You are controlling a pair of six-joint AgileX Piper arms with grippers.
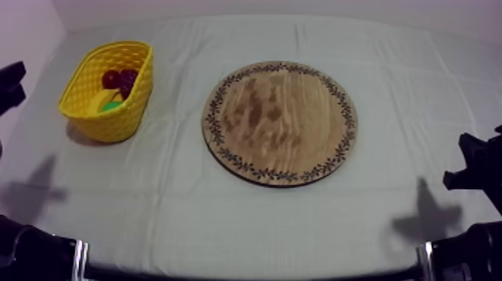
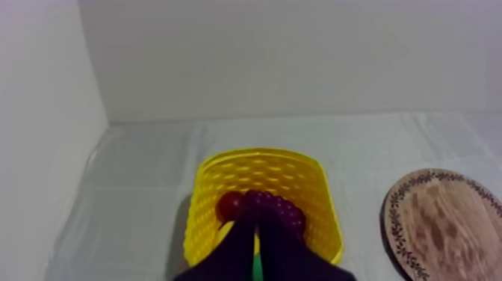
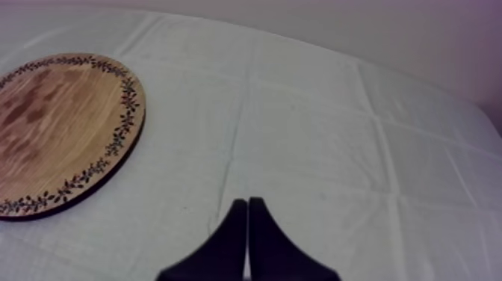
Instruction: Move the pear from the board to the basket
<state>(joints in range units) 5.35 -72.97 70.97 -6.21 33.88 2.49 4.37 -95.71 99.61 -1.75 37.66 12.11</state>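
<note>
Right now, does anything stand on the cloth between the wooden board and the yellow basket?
Nothing visible does: bare cloth separates the wooden board and the yellow basket. The board is bare; a green fruit, likely the pear, already lies in the basket.

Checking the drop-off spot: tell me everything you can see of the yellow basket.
The basket is oval, bright yellow, seemingly plastic in an open weave, walls flaring upward. It stands upright on the cloth at the table's left, apart from the board. Inside lie a small red fruit, dark grapes, and yellow and green pieces too hidden to name.
</note>
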